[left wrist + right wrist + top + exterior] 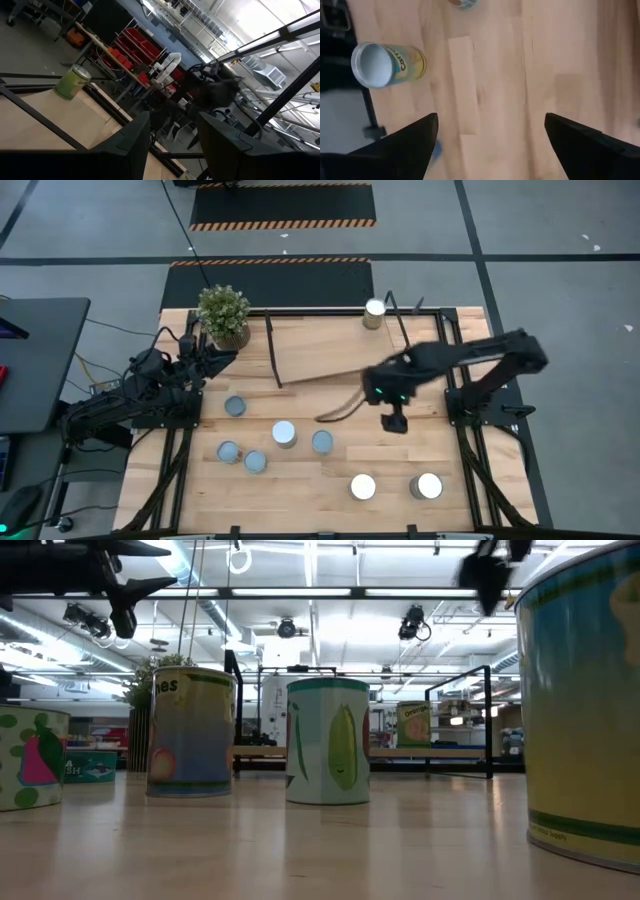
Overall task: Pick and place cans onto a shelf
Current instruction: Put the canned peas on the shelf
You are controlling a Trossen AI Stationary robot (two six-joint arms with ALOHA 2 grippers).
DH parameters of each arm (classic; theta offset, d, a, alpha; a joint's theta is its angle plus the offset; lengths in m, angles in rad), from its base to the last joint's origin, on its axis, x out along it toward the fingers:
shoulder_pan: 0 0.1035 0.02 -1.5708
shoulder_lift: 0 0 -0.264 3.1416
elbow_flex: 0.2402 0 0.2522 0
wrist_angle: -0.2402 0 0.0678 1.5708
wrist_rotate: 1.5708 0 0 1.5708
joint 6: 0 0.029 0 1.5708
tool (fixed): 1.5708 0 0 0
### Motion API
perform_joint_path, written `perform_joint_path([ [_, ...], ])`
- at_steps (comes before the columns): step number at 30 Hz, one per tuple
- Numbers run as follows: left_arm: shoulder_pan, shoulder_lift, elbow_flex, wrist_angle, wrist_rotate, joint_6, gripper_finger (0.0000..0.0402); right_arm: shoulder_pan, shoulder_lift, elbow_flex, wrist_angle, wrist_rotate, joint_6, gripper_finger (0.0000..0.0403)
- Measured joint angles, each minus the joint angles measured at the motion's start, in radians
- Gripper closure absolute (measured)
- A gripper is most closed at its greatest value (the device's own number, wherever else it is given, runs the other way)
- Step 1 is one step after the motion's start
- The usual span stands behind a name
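A: While the right gripper (394, 421) hangs above the table (300, 490) with its jaws spread wide and nothing between them, what does the step in hand call for?

B: In my judgement, acquisition of the next can. Work from largest item to smallest. The shelf (330, 350) sits behind the jaws, with 1 can (374, 313) already standing at its far edge. 7 cans remain on the table.

A: Which can lies closest to the jaws?

B: The 2 bright-topped cans, (362, 486) and (428, 485), lie near, on the side of the jaws away from the shelf. In the right wrist view 1 can (385, 61) stands ahead of the jaws and off toward 1 finger (402, 145), not between them. The corn can (284, 433) and 4 bluish-topped cans lie farther off, toward the left arm.

A: How is the approach done well?

B: Centre the spread jaws over the can top before descending. Descend until the fingers bracket the wall at mid-height, then close. Keep the can upright in transfer, and clear the black rod frame (272, 350) before setting down.

A: And the left gripper (210, 360)?

B: It waits beside the potted plant (223, 314), jaws parted and empty in the left wrist view, with the shelf can ahead of them and well apart.
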Motion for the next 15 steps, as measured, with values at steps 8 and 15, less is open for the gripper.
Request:
perform_joint_path([
  [8,0.000,0.000,-0.001,-0.044,0.000,0.002,0.0232,0.245,-0.091,-0.151,0.009,0.045,0.608,0.0030],
  [15,0.000,0.000,-0.001,-0.065,-0.001,0.002,0.0232,0.385,-0.036,-0.163,0.017,0.069,0.957,0.0030],
])
